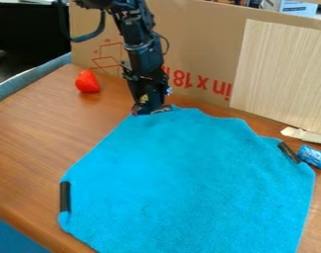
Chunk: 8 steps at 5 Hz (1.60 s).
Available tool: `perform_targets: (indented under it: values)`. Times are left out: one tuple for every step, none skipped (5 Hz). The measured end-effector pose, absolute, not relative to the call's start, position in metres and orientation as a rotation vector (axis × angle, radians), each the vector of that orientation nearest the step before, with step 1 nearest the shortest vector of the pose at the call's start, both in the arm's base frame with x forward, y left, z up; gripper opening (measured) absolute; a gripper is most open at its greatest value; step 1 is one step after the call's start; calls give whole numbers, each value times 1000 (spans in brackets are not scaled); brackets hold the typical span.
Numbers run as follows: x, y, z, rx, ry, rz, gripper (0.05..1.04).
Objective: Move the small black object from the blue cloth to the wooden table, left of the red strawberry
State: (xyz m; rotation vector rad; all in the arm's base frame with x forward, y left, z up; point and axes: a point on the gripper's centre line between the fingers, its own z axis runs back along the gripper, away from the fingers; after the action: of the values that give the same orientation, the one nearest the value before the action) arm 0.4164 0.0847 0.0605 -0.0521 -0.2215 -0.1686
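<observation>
1. Hanging at the far edge of the blue cloth (189,173): black gripper (151,110); grip state cannot be told.
2. Cloth spread over the wooden table (30,143). Left bar (65,196) and right bar (289,152), both dark, sit at its edges, probably clips or weights keeping them down.
3. Blue can (313,156) just beside the right bar; red toy (87,81) far left, apart from cloth.
4. Cardboard (202,49) stands behind, presumably as a screen.

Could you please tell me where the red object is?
In the camera view, the red object sits at upper left on the wooden table, left of the claw.
</observation>
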Motion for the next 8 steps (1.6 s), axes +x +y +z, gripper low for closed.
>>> perform_targets:
  values:
    - [428,104,59,-28,-232,-105,534]
    - [421,128,54,-29,-249,-26,534]
    - [395,161,50,-76,-263,41,534]
    - [369,194,61,-105,-303,71,534]
    - [349,223,61,-98,-304,74,534]
    - [336,249,65,-69,-316,88,534]
    - [326,273,56,30,-289,94,534]
    - [321,292,34,103,-215,101,533]
